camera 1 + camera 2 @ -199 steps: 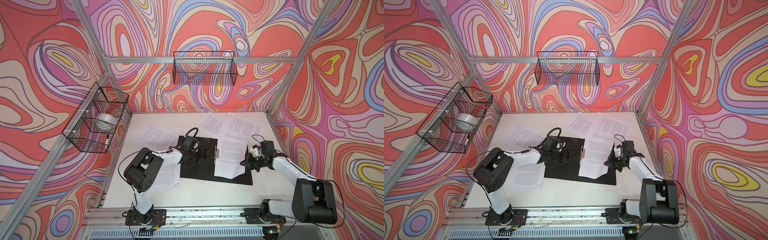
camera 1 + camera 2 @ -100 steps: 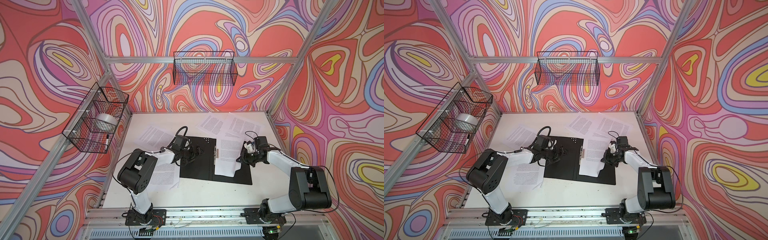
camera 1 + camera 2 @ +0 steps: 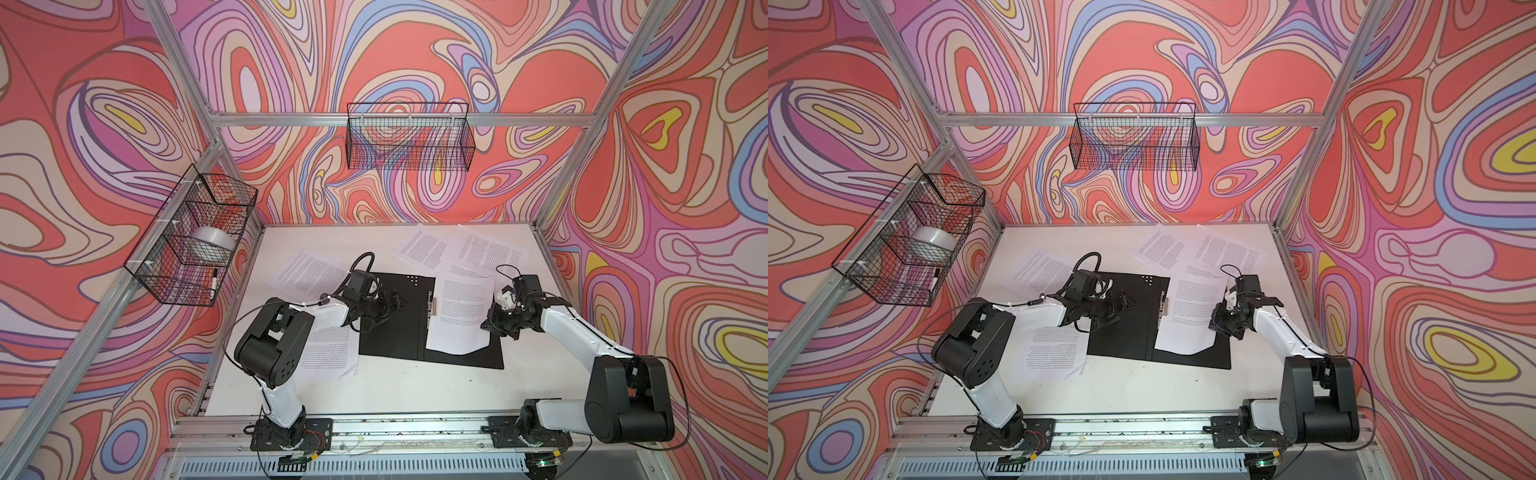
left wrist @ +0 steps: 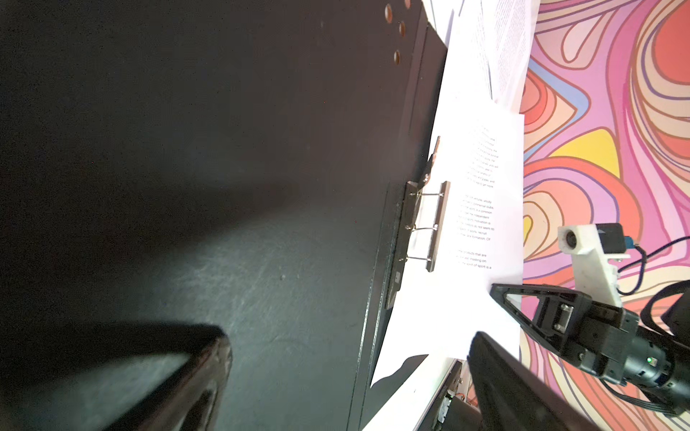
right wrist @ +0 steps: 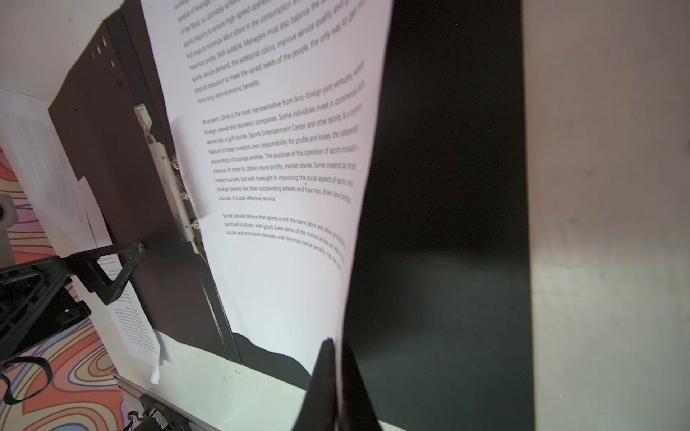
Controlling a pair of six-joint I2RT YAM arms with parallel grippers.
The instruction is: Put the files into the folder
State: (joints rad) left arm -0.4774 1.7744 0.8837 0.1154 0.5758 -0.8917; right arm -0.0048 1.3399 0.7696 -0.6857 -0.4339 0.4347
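The folder lies open at the table's centre, black inside up, with its metal clip on the spine. One of the files, a printed sheet, covers the folder's right half, and its left edge reaches the clip. My right gripper is shut on that sheet's right edge and holds it lifted. My left gripper is open just above the folder's left half, holding nothing.
More files lie on the white table: two sheets at the back, one at the left, one partly under the left arm. Wire baskets hang on the walls.
My right gripper still holds the sheet's edge, in about the same place as before. The left gripper has stayed open over the folder's left half, shifting only slightly.
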